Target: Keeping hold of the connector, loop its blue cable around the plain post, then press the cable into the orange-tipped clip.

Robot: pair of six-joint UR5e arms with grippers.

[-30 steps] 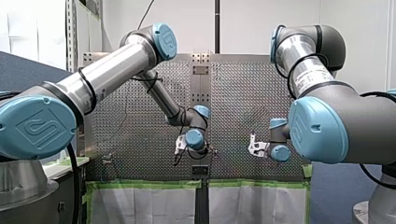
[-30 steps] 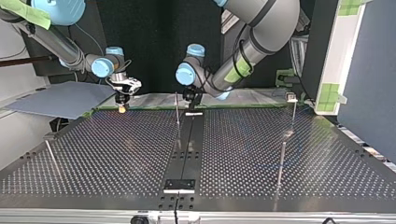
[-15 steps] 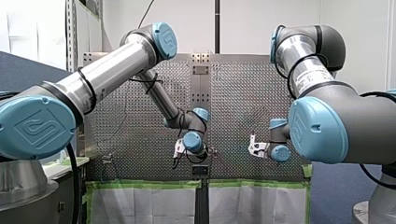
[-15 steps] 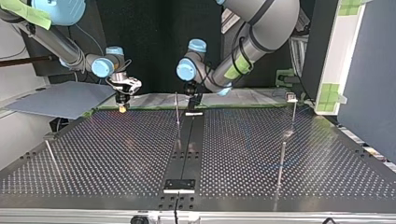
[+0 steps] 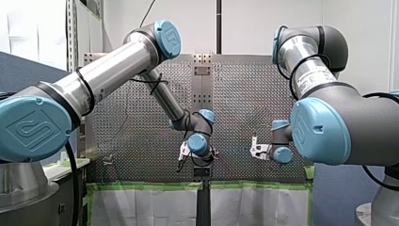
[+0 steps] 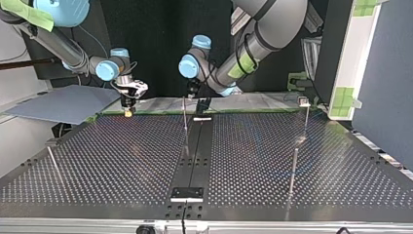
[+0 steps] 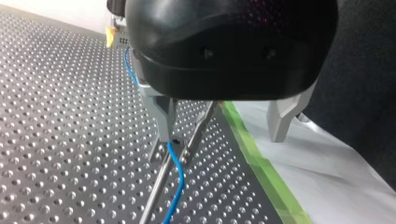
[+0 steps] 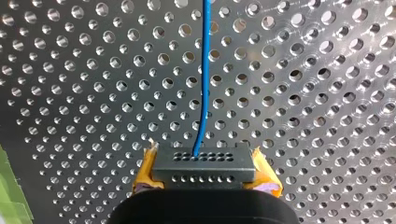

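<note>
Bright, even light throws soft glare across the perforated table (image 6: 122, 156).

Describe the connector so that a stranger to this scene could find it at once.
Start at the perforated table and follow my right arm, entering at the top view's left, down to my right gripper. Between its yellow pads sits the connector, a dark block with two rows of small holes. Only it has the blue cable coming out.
</note>
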